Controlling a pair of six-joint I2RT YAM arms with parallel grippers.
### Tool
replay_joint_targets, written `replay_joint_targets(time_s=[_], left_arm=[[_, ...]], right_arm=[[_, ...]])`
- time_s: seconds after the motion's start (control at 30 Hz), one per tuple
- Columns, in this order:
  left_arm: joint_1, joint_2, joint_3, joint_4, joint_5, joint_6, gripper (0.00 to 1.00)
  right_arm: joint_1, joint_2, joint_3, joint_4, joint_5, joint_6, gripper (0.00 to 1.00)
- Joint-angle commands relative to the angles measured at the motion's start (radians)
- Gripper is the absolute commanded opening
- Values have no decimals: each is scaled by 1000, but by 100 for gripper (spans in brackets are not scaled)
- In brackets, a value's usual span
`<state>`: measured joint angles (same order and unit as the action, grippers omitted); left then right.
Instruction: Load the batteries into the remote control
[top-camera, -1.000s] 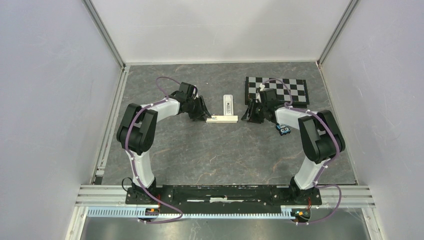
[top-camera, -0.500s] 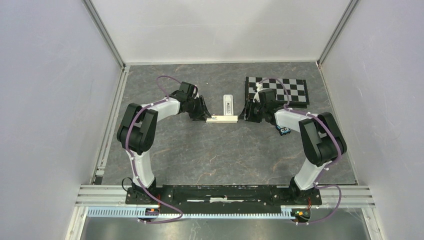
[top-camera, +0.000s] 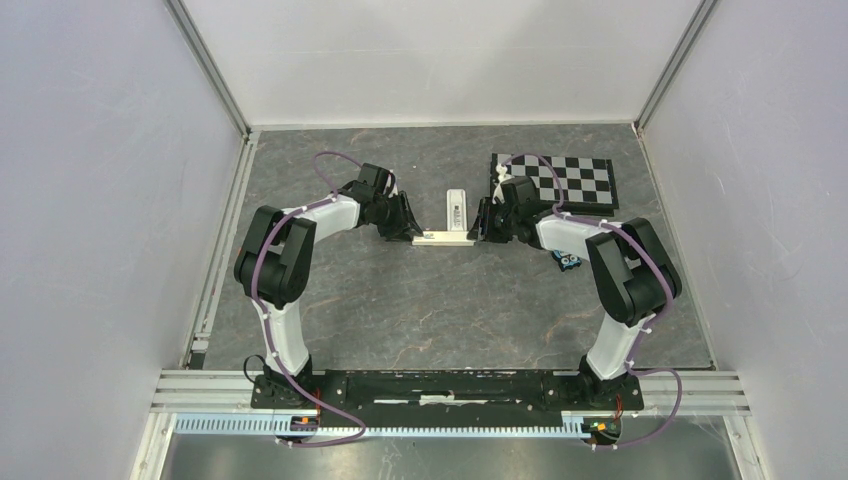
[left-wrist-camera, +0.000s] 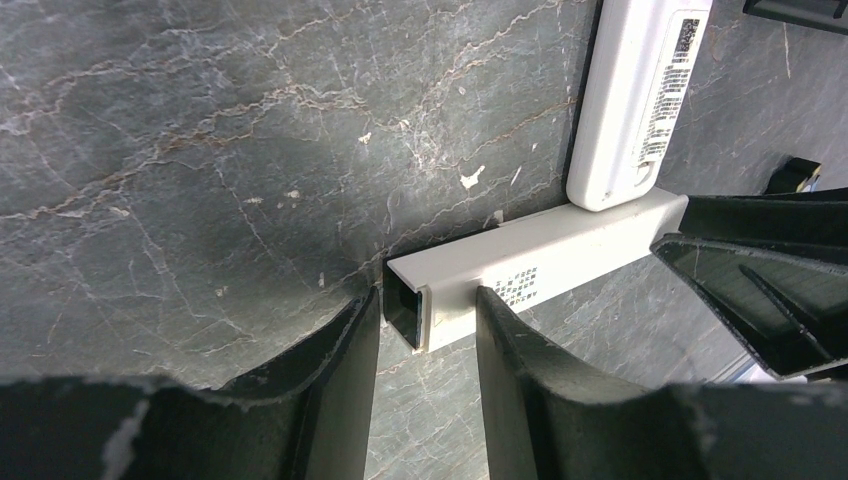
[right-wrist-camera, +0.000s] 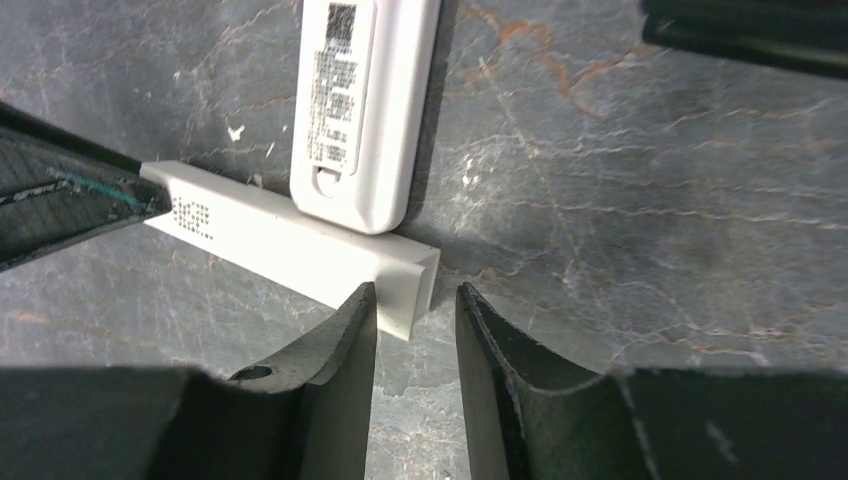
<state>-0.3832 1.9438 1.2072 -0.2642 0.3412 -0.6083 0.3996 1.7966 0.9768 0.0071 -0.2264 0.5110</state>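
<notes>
Grippers first: the left gripper (left-wrist-camera: 428, 305) is closed down narrow on one end of a white bar (left-wrist-camera: 560, 250). In the lower middle of the left wrist view there's a finger (left-wrist-camera: 335, 370) pressed on each side of the bar's open, hollow end. The bar lies flat on the grey marbled table (top-camera: 420, 300), running left to right across the middle of the overhead view.

The right gripper (right-wrist-camera: 412, 300) is at the bar's other end. Its fingers (right-wrist-camera: 500, 380) are only a little apart and straddle the tip. In the right wrist view a thin strip of table shows between the bar and the finger on the right of the frame, so it looks like it's around the bar, not squeezing it.

The remote control (right-wrist-camera: 365, 110) is face down with the label sticker up. It sits just behind the bar at a right angle, its rounded end right up against the bar's long side. From overhead it's dead centre, pointing up the frame between the two grippers.

The batteries (top-camera: 568, 261) are a small bluish clump on the table right of centre, next to the right arm and well apart from the remote. They're too small to count. A checkerboard (top-camera: 575, 180) sits in the upper right, behind the right gripper.
</notes>
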Motion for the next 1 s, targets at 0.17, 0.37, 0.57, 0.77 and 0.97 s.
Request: replay_joint_targets(time_s=[0.17,0.37,0.57,0.77,0.97], left_arm=[[-5,79,-51,-135,-110,76,42],[-5,80,-52,-124,-81,59,39],[-5,79,-63,-120,-63,49,38],[-6,80,-84,-87,-24,28,34],[-5,74,-91,-64,30,13,27]], right_arm=[[13,29,24,-129,167,-53,25],[33,10,-9,-127,112,-39,21],[47,-6,-31,-129,92,25,20],[74,1,-23,-120,107,73,12],[98,20,-43,-94,72,129,7]])
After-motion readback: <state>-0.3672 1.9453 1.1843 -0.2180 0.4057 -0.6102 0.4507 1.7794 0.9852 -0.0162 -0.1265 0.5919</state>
